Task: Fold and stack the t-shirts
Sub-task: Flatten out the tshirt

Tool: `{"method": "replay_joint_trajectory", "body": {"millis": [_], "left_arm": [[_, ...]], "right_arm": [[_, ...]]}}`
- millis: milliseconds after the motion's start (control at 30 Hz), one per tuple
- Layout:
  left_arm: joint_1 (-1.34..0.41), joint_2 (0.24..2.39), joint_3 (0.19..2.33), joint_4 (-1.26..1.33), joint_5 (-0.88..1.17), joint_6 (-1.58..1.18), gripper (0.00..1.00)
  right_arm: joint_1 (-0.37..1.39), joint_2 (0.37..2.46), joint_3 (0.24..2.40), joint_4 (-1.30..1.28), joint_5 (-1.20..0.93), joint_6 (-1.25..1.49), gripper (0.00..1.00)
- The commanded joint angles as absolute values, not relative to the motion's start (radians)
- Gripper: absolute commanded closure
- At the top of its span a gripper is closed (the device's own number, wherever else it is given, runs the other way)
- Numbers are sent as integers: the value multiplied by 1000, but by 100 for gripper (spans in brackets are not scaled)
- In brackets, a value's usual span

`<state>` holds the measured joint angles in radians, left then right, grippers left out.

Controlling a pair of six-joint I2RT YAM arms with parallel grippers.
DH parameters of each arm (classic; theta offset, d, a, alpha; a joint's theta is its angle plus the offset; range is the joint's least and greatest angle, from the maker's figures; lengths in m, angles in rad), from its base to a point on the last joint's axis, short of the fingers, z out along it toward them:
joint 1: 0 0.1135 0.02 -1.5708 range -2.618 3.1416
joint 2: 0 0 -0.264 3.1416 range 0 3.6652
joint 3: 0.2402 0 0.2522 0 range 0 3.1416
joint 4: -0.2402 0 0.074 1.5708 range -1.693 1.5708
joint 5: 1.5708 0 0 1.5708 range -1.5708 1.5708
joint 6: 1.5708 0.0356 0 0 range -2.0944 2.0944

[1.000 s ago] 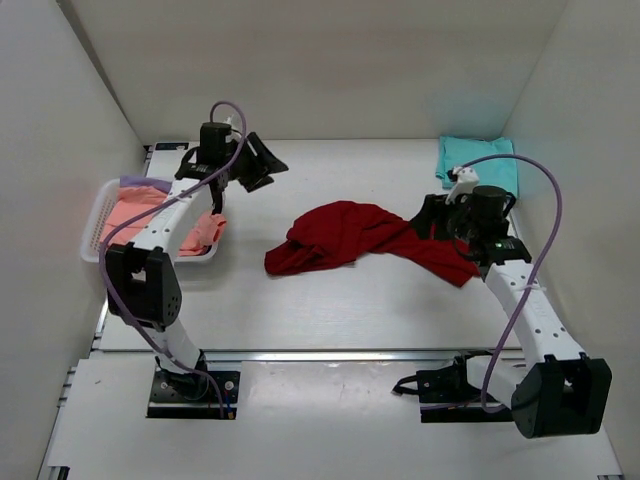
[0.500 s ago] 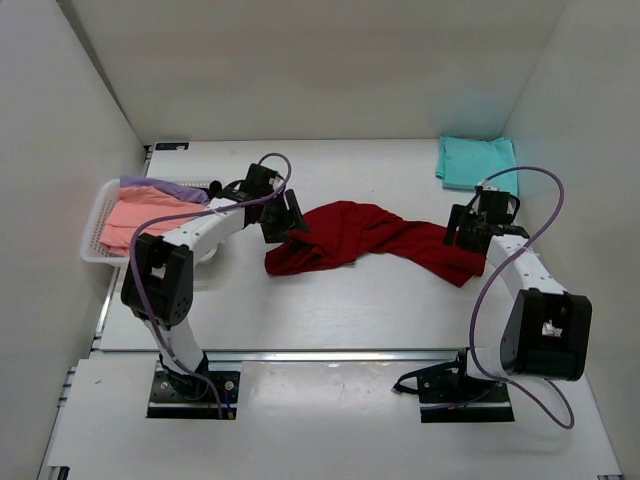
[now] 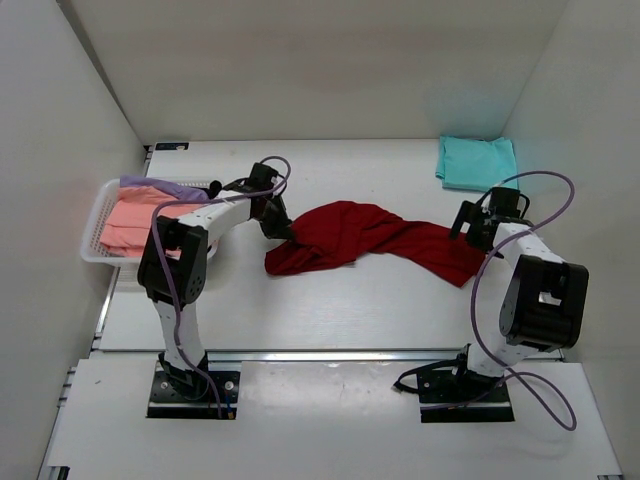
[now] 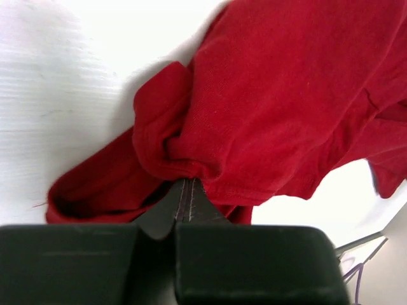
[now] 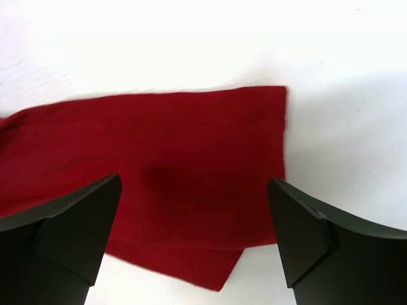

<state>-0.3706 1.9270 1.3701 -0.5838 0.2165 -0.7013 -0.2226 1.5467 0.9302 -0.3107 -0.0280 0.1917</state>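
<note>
A dark red t-shirt [image 3: 350, 235] lies crumpled mid-table. My left gripper [image 3: 279, 228] is at its left edge and shut on a bunched fold of the red cloth [image 4: 210, 127], with the fingertips [image 4: 186, 185] pressed together. Over the shirt's flat right end [image 5: 191, 146] my right gripper [image 3: 478, 238] stands open, its fingers [image 5: 82, 216] wide apart and nothing pinched between them. At the back right lies a folded teal t-shirt [image 3: 476, 162]. A salmon pink t-shirt [image 3: 135, 220] and a lavender one [image 3: 155, 186] lie in the basket.
The white mesh basket [image 3: 88, 242] stands at the table's left edge, close to the left wall. White walls enclose the table at the back and on both sides. The right arm's purple cable [image 3: 545, 180] loops above its wrist.
My left gripper came down to the red shirt's left edge and shut on it. My right gripper moved to the shirt's right end and opened wider.
</note>
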Motion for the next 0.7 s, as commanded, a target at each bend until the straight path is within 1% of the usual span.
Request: {"method": "replay_joint_trajectory", "body": {"millis": [0, 67, 133, 200, 267, 333, 367, 400, 433, 467, 667], "left_arm": [[-341, 1879, 1413, -591, 221, -696, 100], [-319, 1867, 1393, -563, 258, -712, 100], [-308, 1865, 1379, -543, 278, -719, 100], [-304, 1853, 1368, -538, 287, -719, 100], [-305, 1847, 1356, -540, 287, -716, 100], [-296, 1830, 1350, -535, 293, -718, 100], [-293, 1833, 1345, -532, 299, -716, 100], [-287, 1824, 1342, -532, 299, -721, 100], [-281, 1822, 1339, -538, 304, -721, 100], [-276, 1815, 1339, -531, 302, -722, 100], [-247, 1790, 1338, -532, 304, -713, 100]], "right_arm": [[-245, 1578, 980, -270, -3, 206, 5], [-247, 1610, 1005, -268, 24, 201, 8], [-245, 1631, 1029, -282, 49, 204, 8], [-250, 1678, 1063, -304, 84, 201, 3], [-261, 1703, 1094, -302, 91, 206, 3], [-275, 1721, 1104, -311, 77, 218, 11], [-281, 1726, 1115, -311, 58, 215, 22], [-285, 1733, 1112, -308, 36, 200, 53], [-288, 1724, 1115, -314, 46, 205, 74], [-291, 1718, 1120, -322, 51, 209, 100], [-314, 1660, 1135, -325, 19, 195, 100]]}}
